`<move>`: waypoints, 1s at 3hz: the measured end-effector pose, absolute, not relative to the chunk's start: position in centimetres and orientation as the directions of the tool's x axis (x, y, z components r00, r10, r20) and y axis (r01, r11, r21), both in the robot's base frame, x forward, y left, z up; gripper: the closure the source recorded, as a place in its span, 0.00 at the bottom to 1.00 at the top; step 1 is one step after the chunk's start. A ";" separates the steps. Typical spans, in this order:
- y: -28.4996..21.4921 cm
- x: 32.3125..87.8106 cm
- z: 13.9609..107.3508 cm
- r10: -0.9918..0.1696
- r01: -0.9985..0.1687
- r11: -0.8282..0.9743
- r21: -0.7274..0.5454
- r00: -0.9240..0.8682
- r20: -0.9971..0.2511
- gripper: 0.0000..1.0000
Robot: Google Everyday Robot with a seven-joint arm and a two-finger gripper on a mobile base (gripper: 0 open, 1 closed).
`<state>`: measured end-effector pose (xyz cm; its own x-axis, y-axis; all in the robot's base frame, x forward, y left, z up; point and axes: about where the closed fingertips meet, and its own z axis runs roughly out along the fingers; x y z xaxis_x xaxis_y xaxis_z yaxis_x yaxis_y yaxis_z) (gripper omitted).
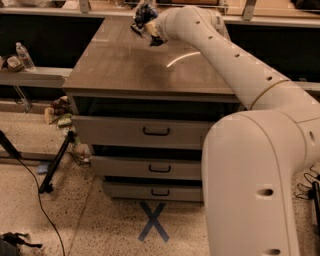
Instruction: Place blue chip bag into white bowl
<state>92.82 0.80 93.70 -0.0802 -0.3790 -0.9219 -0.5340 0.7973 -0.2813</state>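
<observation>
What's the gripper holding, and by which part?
The chip bag, in the gripper over the cabinet top's far edge, apparently by its lower end; the contact is hidden.

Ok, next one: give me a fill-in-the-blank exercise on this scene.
1. The gripper is at the blue chip bag, over the ___ end of the cabinet top.
2. Below it are ___ drawers.
3. The blue tape mark on the floor is shaped like the letter ___.
Missing words: far, three, X.
</observation>
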 end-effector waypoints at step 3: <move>-5.4 95.7 95.5 -0.410 -0.396 0.851 -0.345 -0.091 -0.908 1.00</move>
<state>95.71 -5.45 95.54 -0.0912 -0.4099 -0.9076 -0.3959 0.8512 -0.3446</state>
